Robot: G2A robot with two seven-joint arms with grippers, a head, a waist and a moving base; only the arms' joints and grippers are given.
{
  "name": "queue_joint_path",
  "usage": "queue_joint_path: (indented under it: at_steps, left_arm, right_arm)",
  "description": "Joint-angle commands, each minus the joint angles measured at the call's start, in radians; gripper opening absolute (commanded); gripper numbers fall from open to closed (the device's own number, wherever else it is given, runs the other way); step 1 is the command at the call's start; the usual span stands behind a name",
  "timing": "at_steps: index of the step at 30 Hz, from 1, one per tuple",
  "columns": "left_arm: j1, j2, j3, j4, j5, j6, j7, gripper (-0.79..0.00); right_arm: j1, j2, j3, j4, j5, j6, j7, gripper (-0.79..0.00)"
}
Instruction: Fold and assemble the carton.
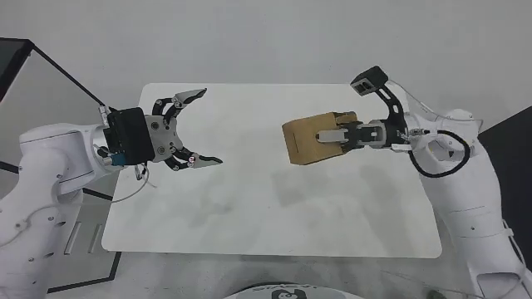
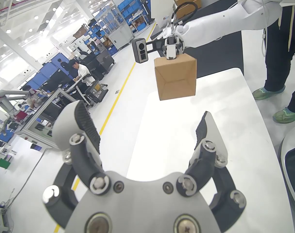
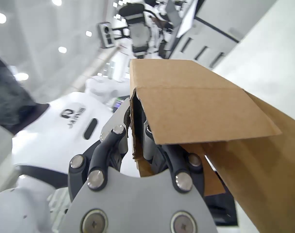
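A brown cardboard carton [image 1: 309,139] hangs above the white table [image 1: 274,208], right of centre. My right gripper [image 1: 326,135] is shut on one wall of the carton [image 3: 196,112], with one finger inside and one outside. A loose flap [image 3: 200,115] sticks out beside the fingers. From the left wrist view the carton [image 2: 175,76] shows a folded, closed end facing my left arm. My left gripper [image 1: 199,126] is wide open over the table's left side, empty, with the carton well away from its fingertips [image 2: 86,122].
The table's near edge [image 1: 274,255] and its middle have free room. A black panel [image 1: 17,58] stands beyond the right end. In the left wrist view a person's legs [image 2: 281,73] stand beside the table's far right corner.
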Motion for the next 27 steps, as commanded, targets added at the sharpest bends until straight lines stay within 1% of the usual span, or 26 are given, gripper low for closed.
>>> queue_joint_path:
  at_steps: [1, 15, 18, 23, 26, 27]
  left_arm:
    - [0.0, 0.0, 0.0, 0.0, 0.0, 0.0, 0.0, 0.0]
    - [0.0, 0.0, 0.0, 0.0, 0.0, 0.0, 0.0, 0.0]
    - [0.0, 0.0, 0.0, 0.0, 0.0, 0.0, 0.0, 0.0]
    - [0.0, 0.0, 0.0, 0.0, 0.0, 0.0, 0.0, 0.0]
    - [0.0, 0.0, 0.0, 0.0, 0.0, 0.0, 0.0, 0.0]
    - [0.0, 0.0, 0.0, 0.0, 0.0, 0.0, 0.0, 0.0]
  right_arm:
    - [0.011, 0.003, -0.01, -0.063, -0.119, 0.003, -0.012, -0.785]
    - [0.016, 0.004, -0.014, -0.08, -0.146, 0.002, -0.023, -0.785]
    - [0.027, 0.017, 0.004, -0.136, -0.368, -0.006, -0.033, -0.785]
    - [0.057, 0.036, 0.009, -0.235, -0.664, -0.053, 0.003, -0.785]
    - [0.073, 0.04, -0.025, -0.259, -0.76, -0.086, 0.002, -0.785]
    - [0.082, 0.041, -0.041, -0.266, -0.787, -0.118, 0.01, -0.785]
